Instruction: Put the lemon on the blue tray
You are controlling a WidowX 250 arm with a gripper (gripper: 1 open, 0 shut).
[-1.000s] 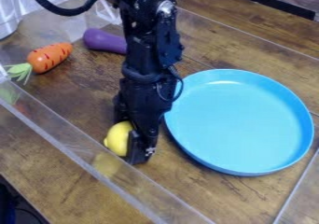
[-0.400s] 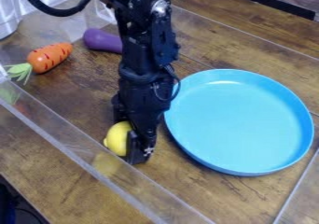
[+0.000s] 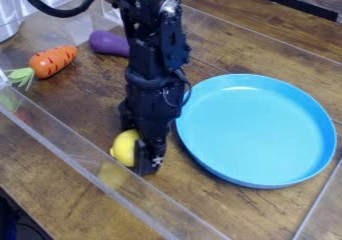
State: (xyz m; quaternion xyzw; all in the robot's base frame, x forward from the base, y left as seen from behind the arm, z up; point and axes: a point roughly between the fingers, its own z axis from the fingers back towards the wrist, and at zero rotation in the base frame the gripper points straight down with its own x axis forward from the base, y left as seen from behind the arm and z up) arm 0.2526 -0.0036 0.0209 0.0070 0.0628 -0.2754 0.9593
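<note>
- Count: 1 lemon (image 3: 124, 148), 1 blue tray (image 3: 267, 134), 1 carrot (image 3: 54, 60), 1 eggplant (image 3: 112, 43), 1 arm, all on a wooden table (image 3: 74, 109).
- Arm: black, comes in from the far left, wrist vertical, gripper (image 3: 144, 156) pointing straight down with its tip at table level, near centre of the scene.
- Fingers: pinched onto the lemon; the dark finger on its right side is visible, the other is hidden, so I can't see the contact on the far side.
- Lemon: at the gripper tip, showing on its left, sitting on or just above the table; can't tell which.
- Lemon vs tray: off the tray, just beside the tray's left rim, gripper between them.
- Tray: right of the arm, nothing on it.
- Carrot at far left, eggplant behind the arm at the far side; both well apart from the gripper.
</note>
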